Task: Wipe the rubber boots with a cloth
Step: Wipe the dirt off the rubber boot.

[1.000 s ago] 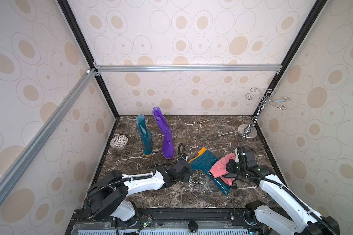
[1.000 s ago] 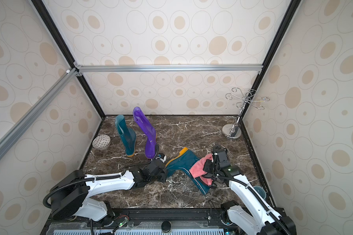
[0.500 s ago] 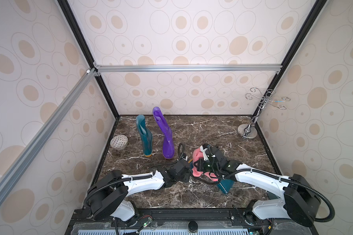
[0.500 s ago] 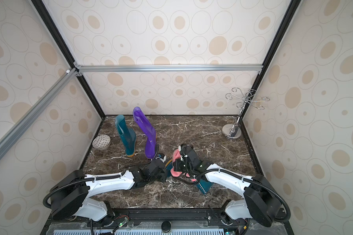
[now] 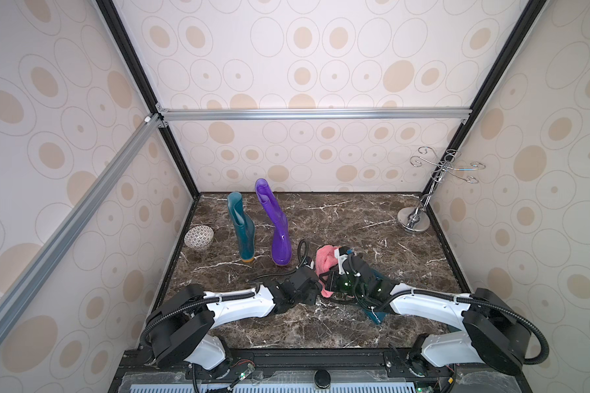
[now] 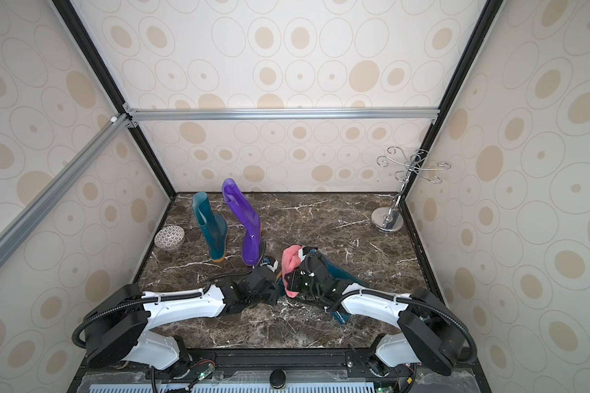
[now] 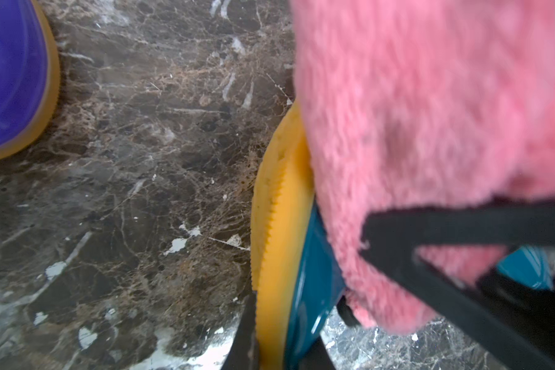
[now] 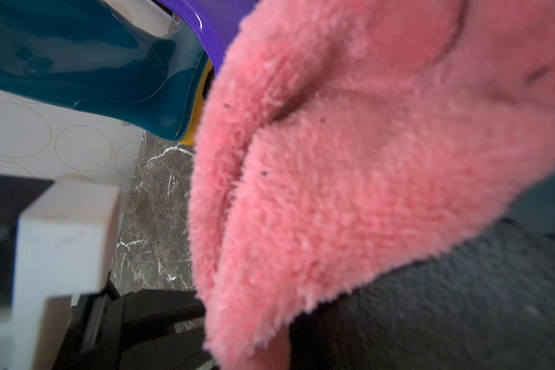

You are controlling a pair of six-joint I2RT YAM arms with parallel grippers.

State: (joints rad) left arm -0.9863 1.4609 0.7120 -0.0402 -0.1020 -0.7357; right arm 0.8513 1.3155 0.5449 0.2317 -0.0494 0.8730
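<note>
A teal rubber boot [image 5: 375,314] lies on its side on the marble floor, mostly under my arms. My left gripper [image 7: 279,346] is shut on its foot, one finger against the yellow sole [image 7: 279,224]. My right gripper [image 5: 331,279] is shut on the pink cloth [image 5: 325,260], which rests on that boot's foot right beside the left gripper [image 5: 315,284]. The cloth [image 8: 366,160] fills the right wrist view and hides those jaws. Another teal boot [image 5: 242,228] and a purple boot [image 5: 276,228] stand upright behind, at the back left.
A patterned bowl [image 5: 199,237] sits by the left wall. A chrome hook stand [image 5: 413,221] stands in the back right corner. Patterned walls close in the floor on three sides.
My right gripper has carried the cloth leftward along the lying boot, from its shaft to its foot beside the left gripper. The left arm has kept still.
</note>
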